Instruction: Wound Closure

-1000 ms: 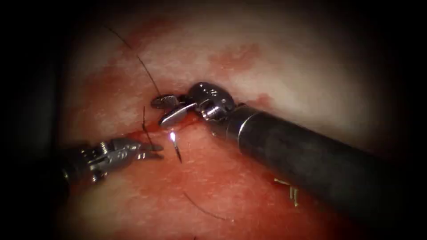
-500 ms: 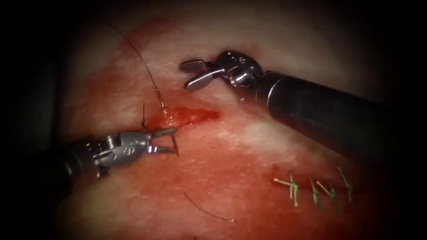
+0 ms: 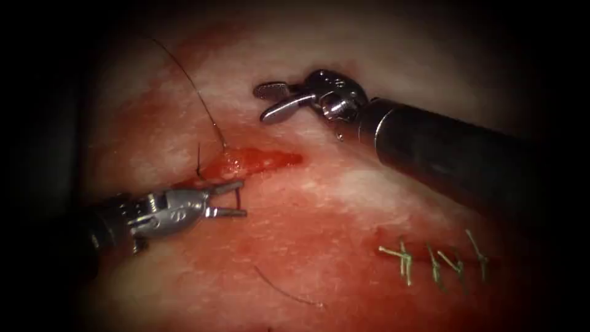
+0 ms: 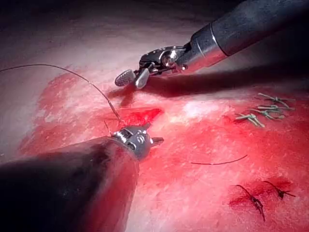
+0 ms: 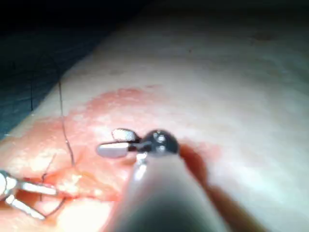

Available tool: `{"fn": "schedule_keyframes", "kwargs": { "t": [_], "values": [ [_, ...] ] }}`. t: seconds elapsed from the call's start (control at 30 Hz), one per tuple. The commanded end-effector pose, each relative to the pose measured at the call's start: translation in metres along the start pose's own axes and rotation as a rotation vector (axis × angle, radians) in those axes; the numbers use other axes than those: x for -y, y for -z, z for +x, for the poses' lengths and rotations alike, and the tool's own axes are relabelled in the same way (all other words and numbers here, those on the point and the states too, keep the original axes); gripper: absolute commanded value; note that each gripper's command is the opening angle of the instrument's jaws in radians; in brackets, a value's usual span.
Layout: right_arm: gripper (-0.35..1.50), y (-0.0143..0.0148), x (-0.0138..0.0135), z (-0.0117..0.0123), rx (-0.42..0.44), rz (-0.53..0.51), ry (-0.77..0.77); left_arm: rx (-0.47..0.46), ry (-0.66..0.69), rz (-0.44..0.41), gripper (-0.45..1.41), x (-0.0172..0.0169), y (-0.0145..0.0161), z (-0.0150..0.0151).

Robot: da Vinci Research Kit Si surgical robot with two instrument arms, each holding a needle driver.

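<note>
Needle [image 3: 238,195] status: it stands between the two spread jaws of the left pincer [image 3: 244,198], at about 7 o'clock from the cut [image 3: 264,160] and near the cut's left end. We see no clamp on it. The jaws straddle the short dark arc without meeting, so we log the left pincer as released and holding nothing. The arc's upper end runs toward the cut's lower lip, and we judge that it sits in the tissue [image 3: 369,184] there, though the entry point itself is too small to confirm.

The right pincer [image 3: 260,104] hangs at 12 o'clock from the cut, apart from it, with jaws parted and empty. We think it is parked up there so that the cut and needle are not covered.

The thread [image 3: 196,92] comes in from 11 o'clock and drops into the cut's upper lip near its left end. A short thread end [image 3: 198,161] stands up just left of that spot. A loose thread piece [image 3: 289,295] lies at 6 o'clock, well apart from both tools.

Red fluid [image 3: 295,246] stains the tissue around and below the cut. Green stitches [image 3: 433,261] sit at 4 o'clock, so that stretch appears already closed.

The straddling pose suggests the left pincer is lined up to take the needle.
</note>
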State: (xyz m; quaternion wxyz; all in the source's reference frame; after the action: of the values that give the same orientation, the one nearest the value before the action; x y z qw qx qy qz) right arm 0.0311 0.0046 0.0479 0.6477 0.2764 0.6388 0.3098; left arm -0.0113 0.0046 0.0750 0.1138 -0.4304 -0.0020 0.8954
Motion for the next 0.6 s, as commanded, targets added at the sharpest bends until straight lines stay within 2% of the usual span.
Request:
{"fn": "schedule_keyframes", "kwargs": {
  "t": [0.03, 0.17, 0.3, 0.5, 0.6],
  "values": [
    [1.32, -0.0009, -0.0005, 0.0001, -0.001, 0.003, 0.003, 0.000, -0.001, -0.002, 0.11, -0.0002, -0.0010, -0.0002],
    [1.32, -0.0009, -0.0005, -0.0002, -0.001, 0.003, 0.006, -0.006, -0.002, -0.005, 0.24, -0.0005, -0.0013, 0.0000],
    [1.32, -0.0009, -0.0005, -0.0007, -0.001, 0.006, 0.011, -0.004, -0.008, -0.009, 0.27, -0.0007, -0.0009, 0.0001],
    [1.32, -0.0009, -0.0005, -0.0013, -0.001, 0.006, 0.016, -0.003, -0.013, -0.008, 0.49, -0.0007, -0.0011, 0.0003],
    [1.32, -0.0009, -0.0005, -0.0014, 0.000, 0.006, 0.018, -0.003, -0.025, -0.008, 0.53, -0.0008, -0.0011, 0.0002]
  ]
}}
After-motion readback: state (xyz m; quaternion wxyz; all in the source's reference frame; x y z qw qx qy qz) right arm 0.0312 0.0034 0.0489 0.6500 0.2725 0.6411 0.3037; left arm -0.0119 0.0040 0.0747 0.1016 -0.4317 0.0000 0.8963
